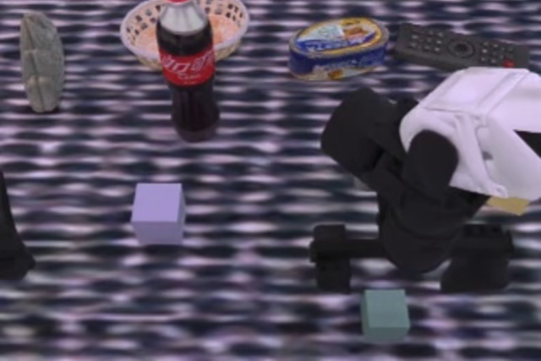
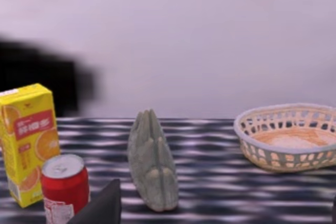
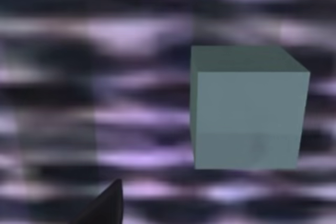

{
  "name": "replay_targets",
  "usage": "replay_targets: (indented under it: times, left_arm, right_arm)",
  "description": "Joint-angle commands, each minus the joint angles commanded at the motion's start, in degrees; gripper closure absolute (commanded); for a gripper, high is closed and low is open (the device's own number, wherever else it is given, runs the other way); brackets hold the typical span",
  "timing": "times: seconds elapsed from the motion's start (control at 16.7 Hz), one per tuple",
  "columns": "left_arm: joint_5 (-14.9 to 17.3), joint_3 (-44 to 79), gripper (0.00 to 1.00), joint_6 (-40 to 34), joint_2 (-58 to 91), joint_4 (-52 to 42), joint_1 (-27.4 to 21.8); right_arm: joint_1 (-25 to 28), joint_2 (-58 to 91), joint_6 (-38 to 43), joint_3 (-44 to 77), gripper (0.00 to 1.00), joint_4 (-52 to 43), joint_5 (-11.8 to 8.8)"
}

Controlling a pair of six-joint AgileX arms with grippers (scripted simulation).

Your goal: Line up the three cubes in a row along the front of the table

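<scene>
Matte teal cube (image 1: 385, 314) is seen free below the right gripper (image 1: 412, 261), its fingers spread wide; lavender cube (image 1: 158, 213) appears only from above.

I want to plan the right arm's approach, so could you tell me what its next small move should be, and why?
Probably shift the right gripper back, away from the teal cube already at the table's front. Its fingers look spread, nothing is between them, and the cube sits free on the table just in front of it.
</scene>
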Motion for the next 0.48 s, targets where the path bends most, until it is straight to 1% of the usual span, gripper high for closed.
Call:
replay_targets:
  times: [0.3,0.48]
  left_arm:
    - [0.0,0.0,0.0,0.0,0.0,0.0,0.0]
    - [0.1,3.4,0.0,-0.9,3.5,-2.4,-1.0]
  right_arm:
    - [-0.3,-0.1,0.0,0.1,0.0,-0.3,0.0]
    - [-0.7,-3.2,-1.8,-0.7,0.0,1.7,0.1]
